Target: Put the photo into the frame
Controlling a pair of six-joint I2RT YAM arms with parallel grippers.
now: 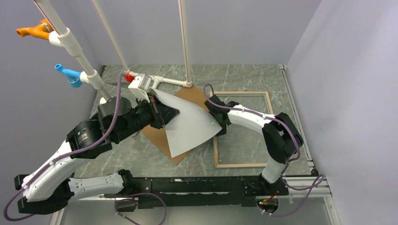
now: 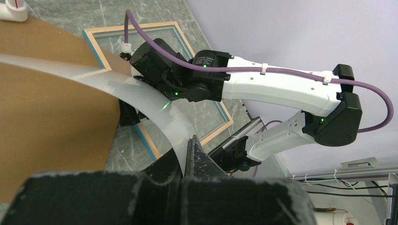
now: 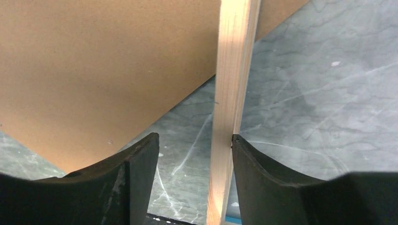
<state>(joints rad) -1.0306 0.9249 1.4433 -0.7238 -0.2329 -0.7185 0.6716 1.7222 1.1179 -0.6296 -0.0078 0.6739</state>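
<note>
The photo point(image 1: 192, 124) shows its plain white back and is lifted off the table in a curve. My left gripper point(image 1: 166, 112) is shut on its left edge. In the left wrist view the bent photo point(image 2: 155, 101) runs down into the left gripper point(image 2: 186, 149), pinched between the fingers. The frame point(image 1: 244, 165) lies flat at the right, light wood face up. My right gripper point(image 1: 217, 125) sits at its left rail, under the photo's right edge. In the right wrist view the right gripper point(image 3: 194, 138) is open, with the wooden frame point(image 3: 232, 70) rail between the fingers, against the right one.
A brown backing board point(image 1: 157, 136) lies under the photo and shows again in the wrist views point(image 2: 51, 117) point(image 3: 103, 70). White pipes point(image 1: 77, 51) with orange and blue fittings stand at the back left. Grey walls close in the table; a black rail point(image 1: 202, 185) runs along the near edge.
</note>
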